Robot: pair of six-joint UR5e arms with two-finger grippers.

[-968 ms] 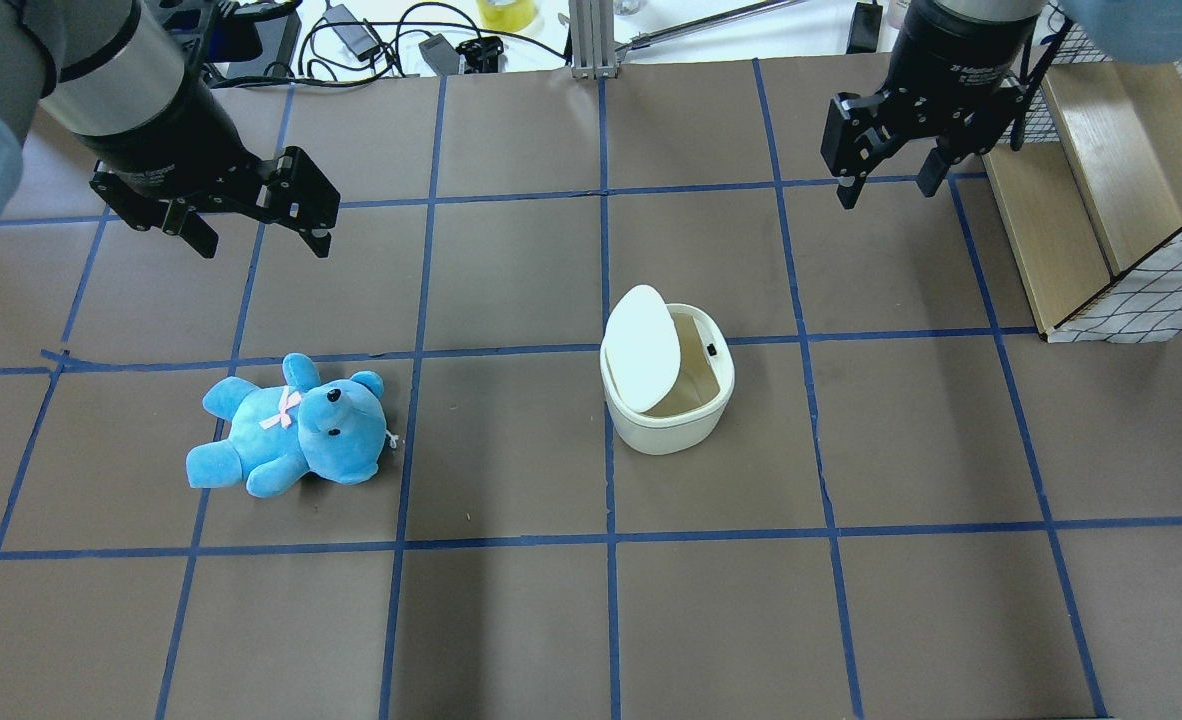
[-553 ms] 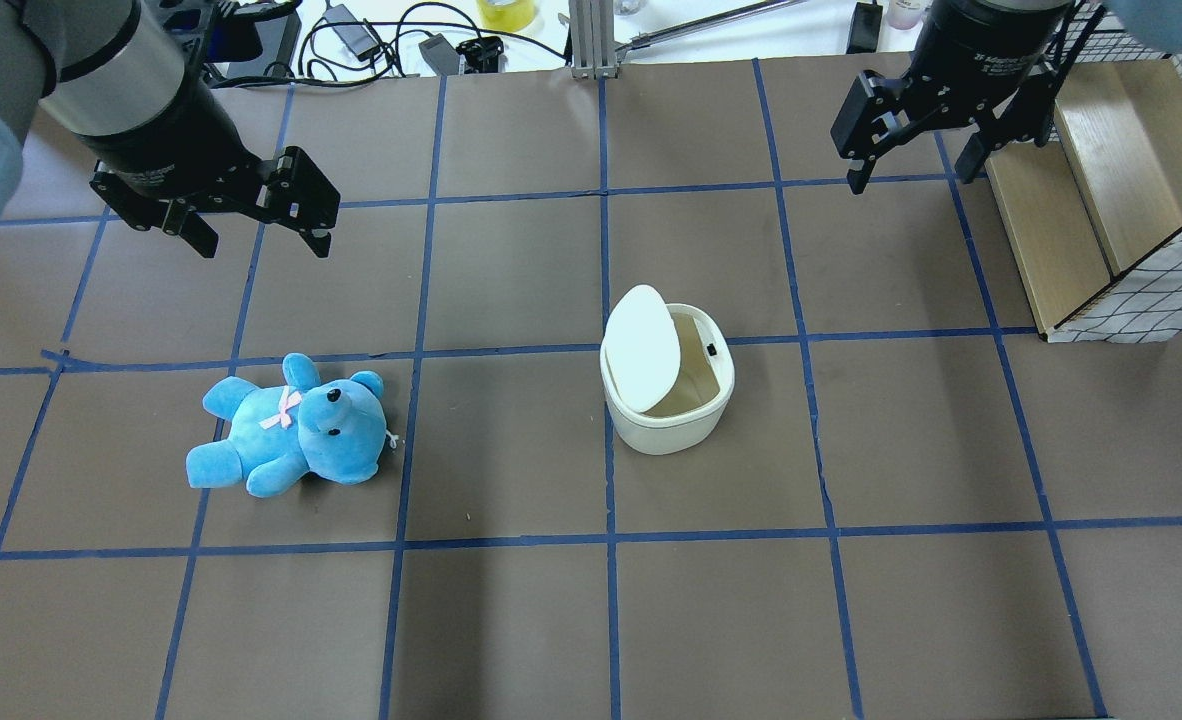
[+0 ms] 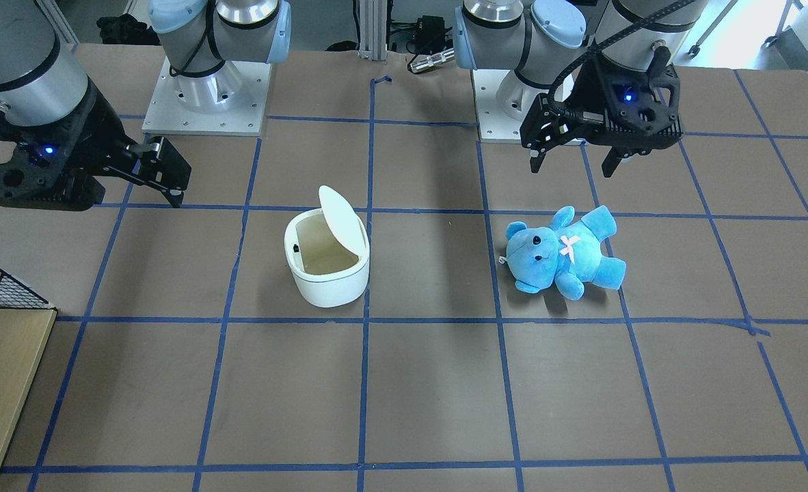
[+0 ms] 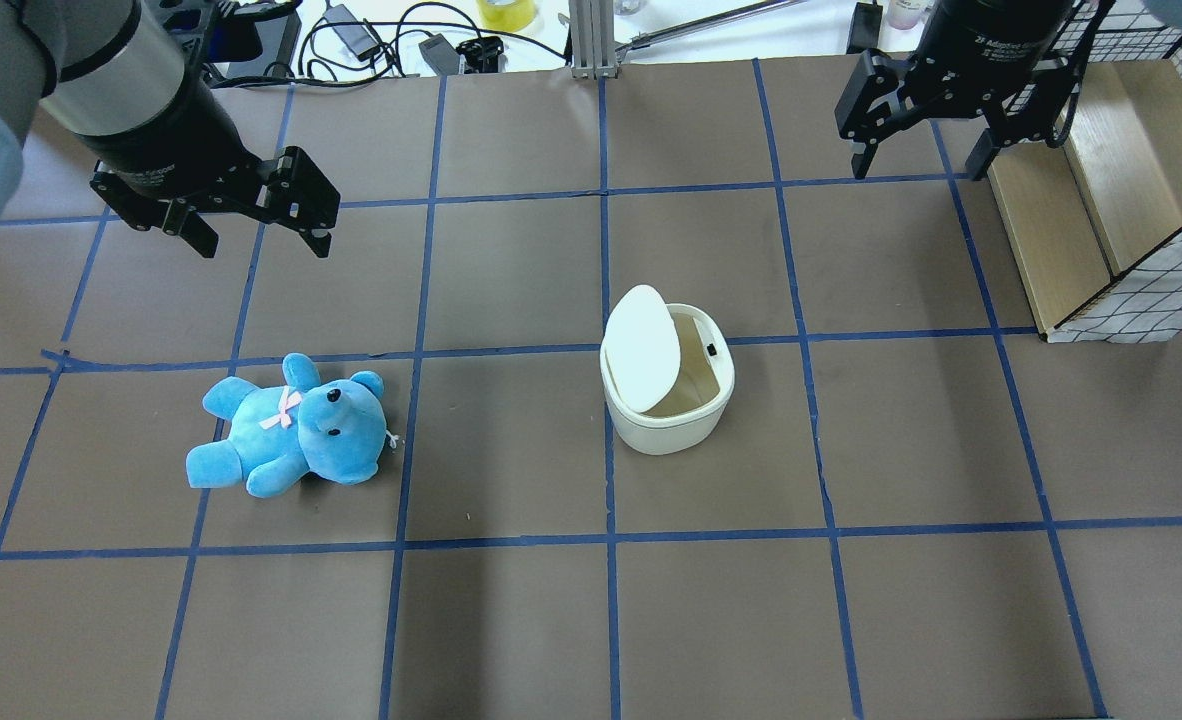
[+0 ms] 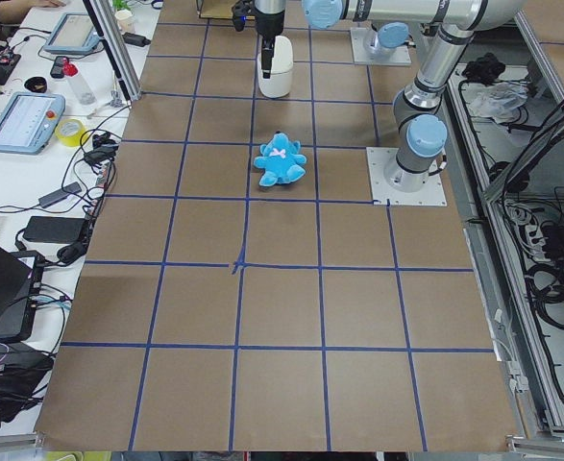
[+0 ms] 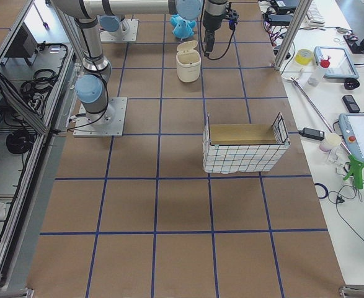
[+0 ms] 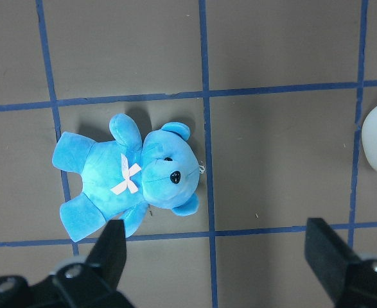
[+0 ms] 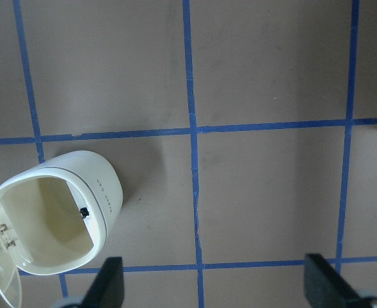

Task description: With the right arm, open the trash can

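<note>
On table (image 4: 511, 620): one trash can (image 4: 667, 400), lid up; one teddy bear (image 4: 291, 428).

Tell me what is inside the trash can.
Inside the trash can only bare cream walls and a small black catch show. The raised lid hides the side beneath it.

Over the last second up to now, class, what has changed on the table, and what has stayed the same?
The right gripper, open and empty, moved away from the trash can, toward the overhead view's top right. Nothing was grasped or released. The trash can stayed put with its lid raised; the blue teddy bear and the left gripper did not move.
</note>
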